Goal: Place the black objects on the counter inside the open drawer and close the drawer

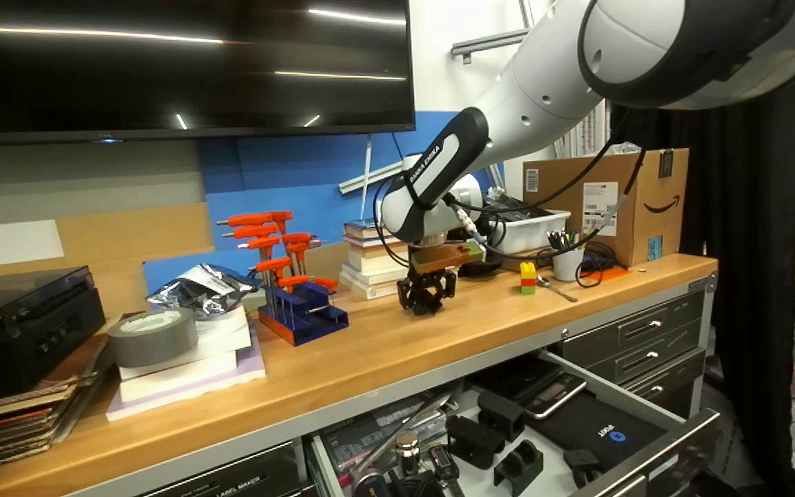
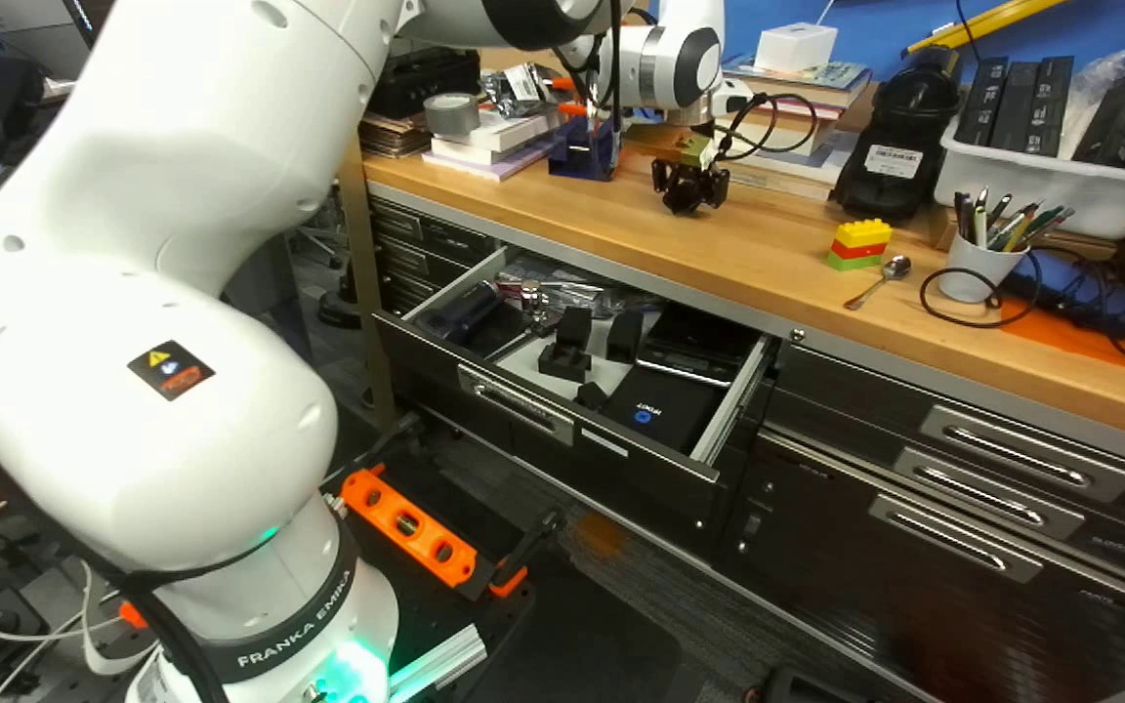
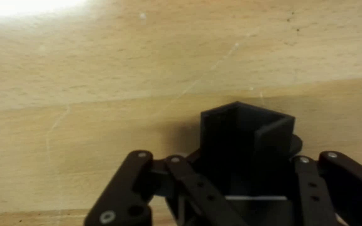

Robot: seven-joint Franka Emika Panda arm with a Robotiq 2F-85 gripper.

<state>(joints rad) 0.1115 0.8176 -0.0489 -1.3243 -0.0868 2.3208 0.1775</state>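
Since the gripper (image 1: 427, 293) pinches the black piece (image 3: 247, 138) on or just over the counter (image 1: 384, 355) (which, the views do not settle), the likeliest trouble is a slip: the piece appears to sit corner-on in the grip, so a weak hold could let it twist loose on the way up. A sideways swing could knock the blue stand (image 1: 311, 305) near the gripper. The drawer (image 2: 650, 488) stands open, but black parts (image 1: 477, 442) crowd its middle; a piece released on top of them might tip, stick up too high, then jam as the drawer is pushed in.
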